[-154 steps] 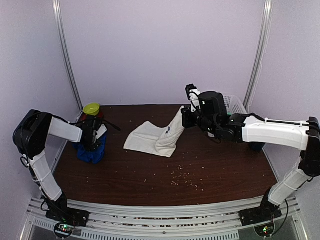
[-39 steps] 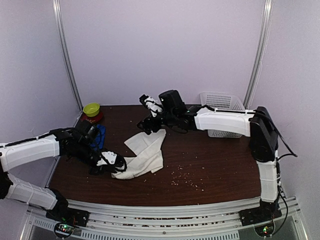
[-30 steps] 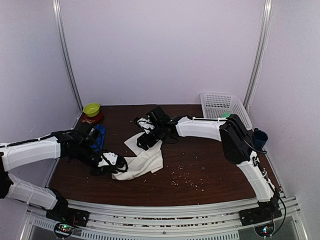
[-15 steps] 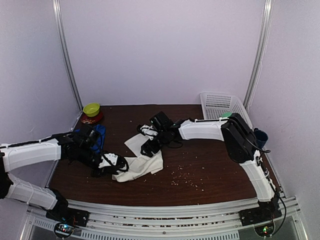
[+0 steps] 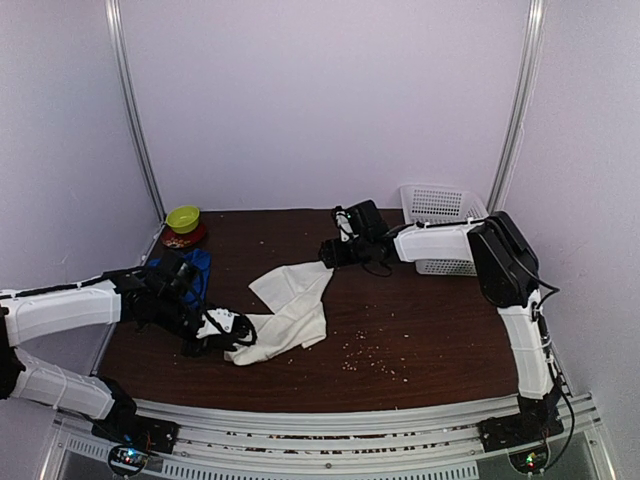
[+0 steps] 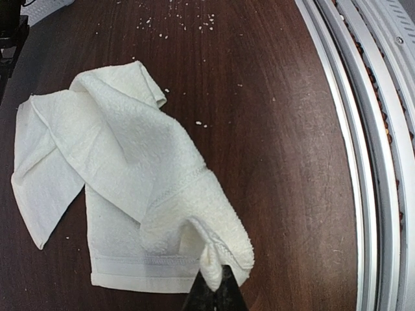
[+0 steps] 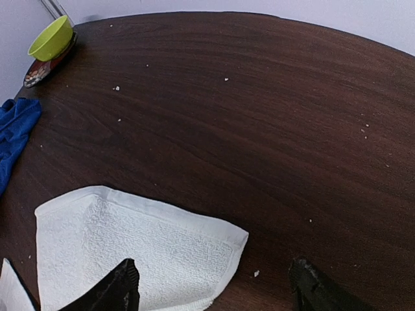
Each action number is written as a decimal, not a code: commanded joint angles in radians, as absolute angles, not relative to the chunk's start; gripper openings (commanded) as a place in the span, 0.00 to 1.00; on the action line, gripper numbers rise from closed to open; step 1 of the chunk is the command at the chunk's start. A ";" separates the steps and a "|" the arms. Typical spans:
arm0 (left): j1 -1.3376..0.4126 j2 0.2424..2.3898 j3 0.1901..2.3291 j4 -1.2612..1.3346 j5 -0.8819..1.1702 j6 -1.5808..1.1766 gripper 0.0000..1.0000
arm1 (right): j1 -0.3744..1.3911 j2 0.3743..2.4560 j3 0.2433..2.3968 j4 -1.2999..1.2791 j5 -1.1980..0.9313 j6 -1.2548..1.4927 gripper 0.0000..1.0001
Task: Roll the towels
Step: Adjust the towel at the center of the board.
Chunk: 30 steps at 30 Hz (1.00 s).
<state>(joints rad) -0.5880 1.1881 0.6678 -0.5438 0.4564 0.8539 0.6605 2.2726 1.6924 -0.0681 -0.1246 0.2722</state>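
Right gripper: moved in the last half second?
Yes. The right gripper moved right, away from the green bowl, toward the basket, to the far corner of the white towel.

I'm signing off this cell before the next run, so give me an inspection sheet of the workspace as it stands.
Surface: dark wooden table, sprinkled with pale crumbs.
Job's things: white towel crumpled and partly folded, not rolled; blue towel bunched at the table's left edge.
Clutter: green bowl at the far left corner; white mesh basket at the far right.
Grippers: left gripper shut on the white towel's near corner; right gripper open by its far corner, holding nothing.
Cables: black cable loops by the right wrist, clear of the towel.
Surroundings: plain pale walls, metal uprights, metal rail along the near edge.
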 commanded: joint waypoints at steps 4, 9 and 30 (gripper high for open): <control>-0.583 1.165 0.650 -0.496 0.480 0.838 0.00 | 0.663 2.339 1.738 -0.023 -0.120 0.377 0.77; -0.583 1.154 0.647 -0.491 0.481 0.835 0.00 | 0.663 2.366 1.758 -0.028 -0.125 0.389 0.73; -0.583 1.134 0.640 -0.474 0.484 0.832 0.00 | 0.670 2.419 1.717 0.037 -0.194 0.498 0.41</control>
<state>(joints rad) -0.5880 1.1515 0.6483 -0.5140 0.4660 0.8413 0.6636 2.3974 1.7325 0.0135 -0.1673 0.4603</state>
